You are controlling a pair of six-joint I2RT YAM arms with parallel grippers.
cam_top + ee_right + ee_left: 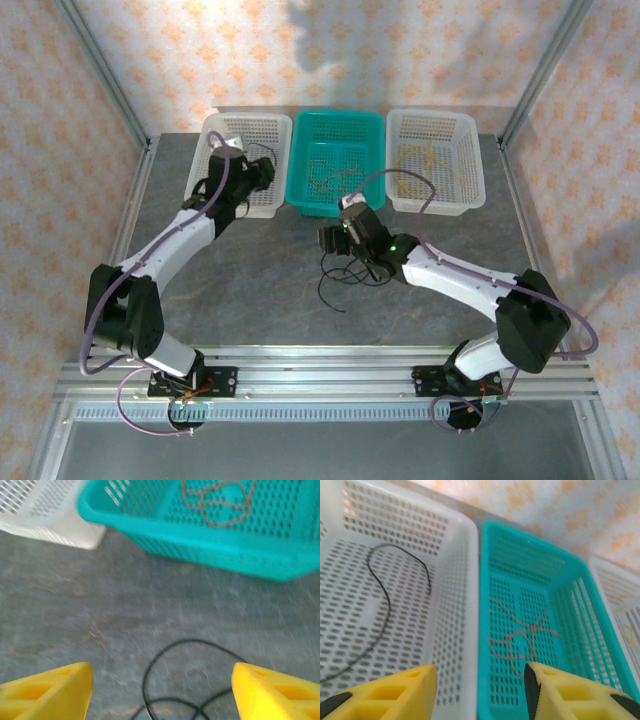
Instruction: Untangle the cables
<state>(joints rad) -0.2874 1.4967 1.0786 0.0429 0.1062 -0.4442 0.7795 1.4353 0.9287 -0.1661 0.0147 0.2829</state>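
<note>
Black cable (185, 641) seemingly clear of basket (215, 550)

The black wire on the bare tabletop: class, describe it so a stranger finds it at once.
Find the teal plastic basket, middle of three on the grey table. Just in front, a thin black wire curls by the right end effector. Unlike the second black wire in the left white basket, it lies outside every basket.

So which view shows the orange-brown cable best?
The left wrist view: the orange-brown cable lies mostly in view, though a bit blurred, in the teal basket. The right wrist view cuts off its top; the top external view shows it small, faint.
</note>
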